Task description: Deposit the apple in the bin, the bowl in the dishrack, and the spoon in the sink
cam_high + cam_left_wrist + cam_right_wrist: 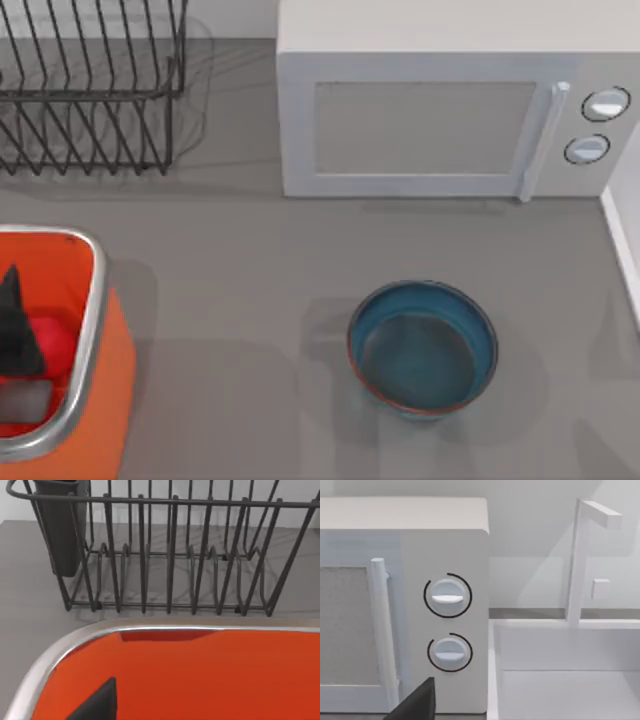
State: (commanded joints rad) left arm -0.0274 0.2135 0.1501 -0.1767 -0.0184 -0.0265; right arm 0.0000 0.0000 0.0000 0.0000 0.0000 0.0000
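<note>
The red apple [55,345] lies inside the orange bin [88,330] at the table's left edge. My left gripper [12,335] hangs open over the bin, one dark finger [15,315] just left of the apple and apart from it. In the left wrist view that finger [97,702] shows above the bin's orange floor [200,680], with nothing held. The teal bowl [423,347] stands upright and empty on the table, right of centre. The black wire dishrack [90,90] stands at the back left. The white sink [560,680] lies at the right. The spoon is out of view.
A white microwave [450,100] fills the back middle, its door shut. The sink's rim [625,235] borders the table's right side, beside the microwave [445,615]. A dark cutlery holder [60,525] sits in the dishrack [170,555]. My right arm's finger [417,702] is parked facing the microwave.
</note>
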